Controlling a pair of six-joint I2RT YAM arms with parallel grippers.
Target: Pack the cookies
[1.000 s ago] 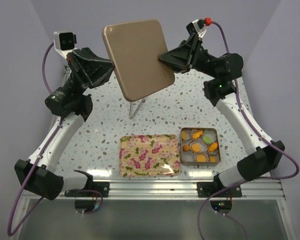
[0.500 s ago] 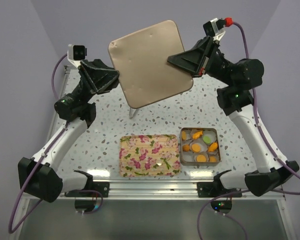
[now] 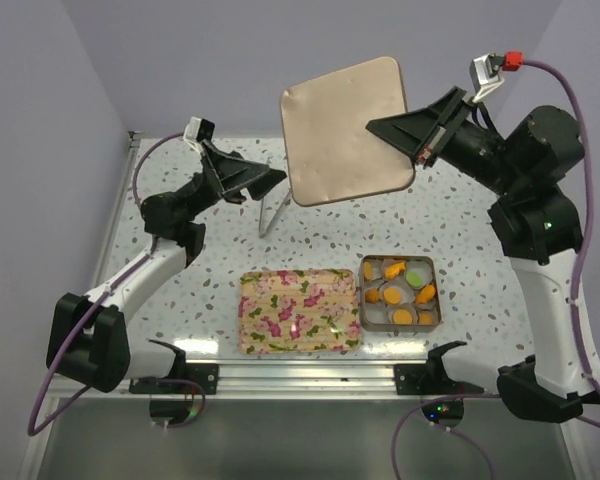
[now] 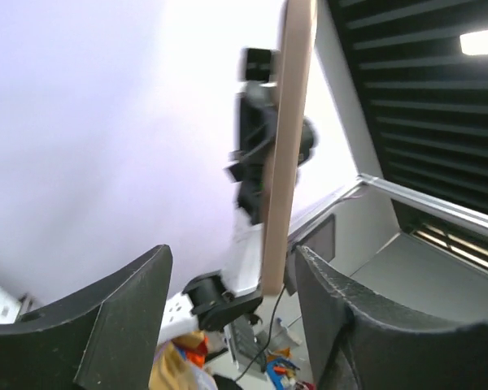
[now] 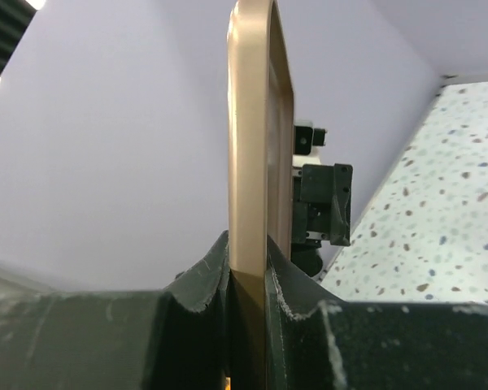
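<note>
– Pinching what, that right hand [image 3: 412,146]?
– A tan lid [image 3: 345,130], held aloft, fingers pressed tight. Left hand [image 3: 276,178] is spread near its edge, gripping nothing. Cookies [image 3: 401,293] lie in the square tin [image 3: 436,291] on the tabletop [image 3: 210,262].

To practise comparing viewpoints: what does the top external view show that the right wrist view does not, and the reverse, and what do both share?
Only the top view shows the cookies in their open tin and the floral tray beside it. Only the wrist view shows the tan lid edge-on, pinched between the fingers of the right tool. Both show that lid held by the right tool, and the speckled table.
</note>
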